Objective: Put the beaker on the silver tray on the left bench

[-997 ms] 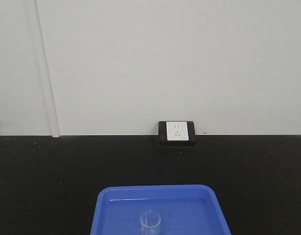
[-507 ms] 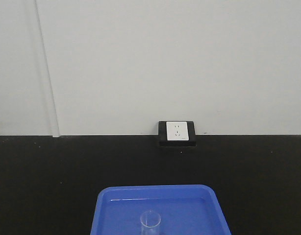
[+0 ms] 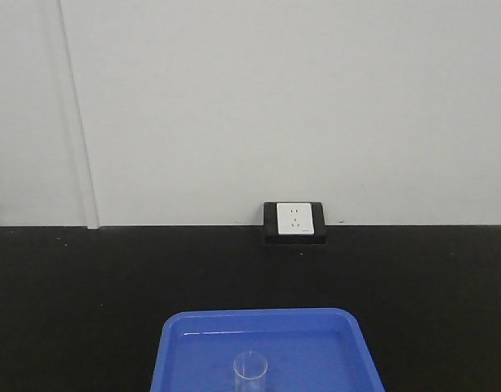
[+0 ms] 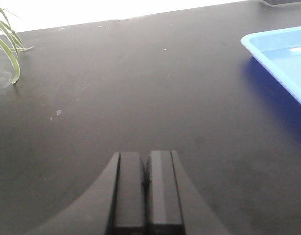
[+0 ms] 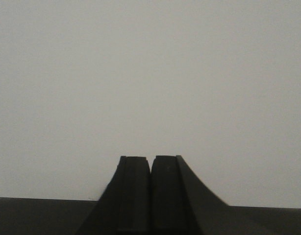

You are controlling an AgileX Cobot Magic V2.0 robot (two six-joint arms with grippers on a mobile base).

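Both grippers are pressed together, empty: left gripper (image 4: 146, 164) over the counter (image 4: 140, 88), right gripper (image 5: 151, 164) facing the wall (image 5: 150, 73). The beaker (image 3: 250, 371) stands upright in the blue tray (image 3: 259, 313) (silver tray out of view), so pick-up seems not yet begun; next, one gripper must spread and straddle it.

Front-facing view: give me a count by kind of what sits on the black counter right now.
Blue plastic tray: 1
Clear glass beaker: 1, standing in the tray
Power socket box: 1
Total: 3
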